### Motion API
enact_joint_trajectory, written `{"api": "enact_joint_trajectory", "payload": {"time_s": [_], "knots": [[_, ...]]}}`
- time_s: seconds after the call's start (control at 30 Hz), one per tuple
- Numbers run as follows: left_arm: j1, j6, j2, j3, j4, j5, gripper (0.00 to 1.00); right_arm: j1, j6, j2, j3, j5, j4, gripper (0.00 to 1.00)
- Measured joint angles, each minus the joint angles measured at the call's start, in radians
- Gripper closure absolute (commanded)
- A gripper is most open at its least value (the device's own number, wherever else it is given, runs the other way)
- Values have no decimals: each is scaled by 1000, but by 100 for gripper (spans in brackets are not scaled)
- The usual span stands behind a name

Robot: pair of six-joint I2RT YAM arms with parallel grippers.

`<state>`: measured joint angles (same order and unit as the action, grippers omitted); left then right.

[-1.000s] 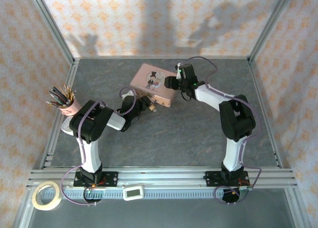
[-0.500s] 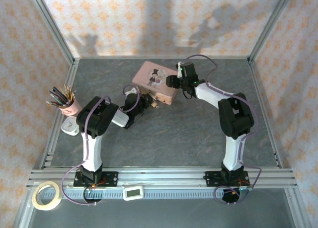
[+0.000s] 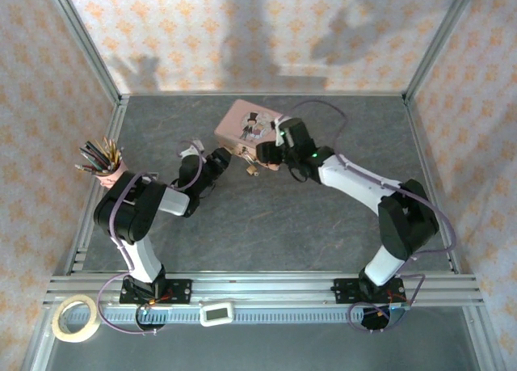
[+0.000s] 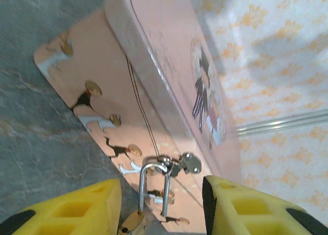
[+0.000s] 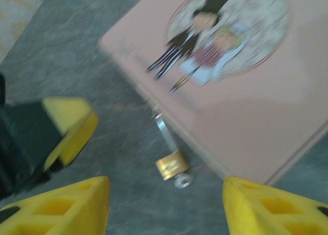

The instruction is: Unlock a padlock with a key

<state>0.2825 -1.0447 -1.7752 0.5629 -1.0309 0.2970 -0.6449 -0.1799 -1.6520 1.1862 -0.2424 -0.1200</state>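
The pink tin lies flat on the grey desk, towards the far side and near the middle, with its cartoon picture facing up. The padlock hangs by its thin silvery shackle from the clasp on the tin's near side wall. Its small brass body lies just off the tin's edge on the desk. A small silvery piece sits by the clasp, next to the top of the shackle. It may be a key, but it is too small to tell.

The left end effector is low at the tin's near side, and its yellow fingers are spread. The padlock lies just beyond their tips, and neither finger visibly touches it. The right end effector hovers over the near edge of the tin, looking down on the padlock. Its fingers are also spread and hold nothing. The right wrist view is blurred. It shows the brass body just beside the tin wall, with one yellow finger of the left end effector off to the side and clear of it.

At the left edge of the desk stands a pink cup full of coloured pencils. A roll of tape lies at the near left corner, and a small white device sits on the rail between the arm bases.
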Motion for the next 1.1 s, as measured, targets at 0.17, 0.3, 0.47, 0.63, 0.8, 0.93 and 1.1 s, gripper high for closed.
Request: {"api": "enact_joint_trajectory", "payload": {"time_s": [0.17, 0.3, 0.47, 0.63, 0.8, 0.93, 1.1], "knots": [[-28, -11, 0, -40, -16, 14, 56, -107, -170, -105, 23, 63, -63, 39], [-35, -15, 0, -48, -45, 37, 56, -143, -276, -233, 114, 115, -128, 35], [-78, -32, -14, -56, -102, 71, 56, -164, -378, -348, 216, 188, -172, 34], [-128, -21, -41, -37, -103, 111, 54, -164, -447, -428, 287, 269, -187, 34], [-180, 58, -79, 111, -17, 122, 50, -167, -488, -491, 324, 353, -187, 36], [-214, 139, -147, 300, 67, 117, 49, -177, -512, -517, 348, 406, -194, 39], [-225, 227, -285, 514, 177, 120, 49, -183, -524, -533, 357, 448, -196, 44]]}}
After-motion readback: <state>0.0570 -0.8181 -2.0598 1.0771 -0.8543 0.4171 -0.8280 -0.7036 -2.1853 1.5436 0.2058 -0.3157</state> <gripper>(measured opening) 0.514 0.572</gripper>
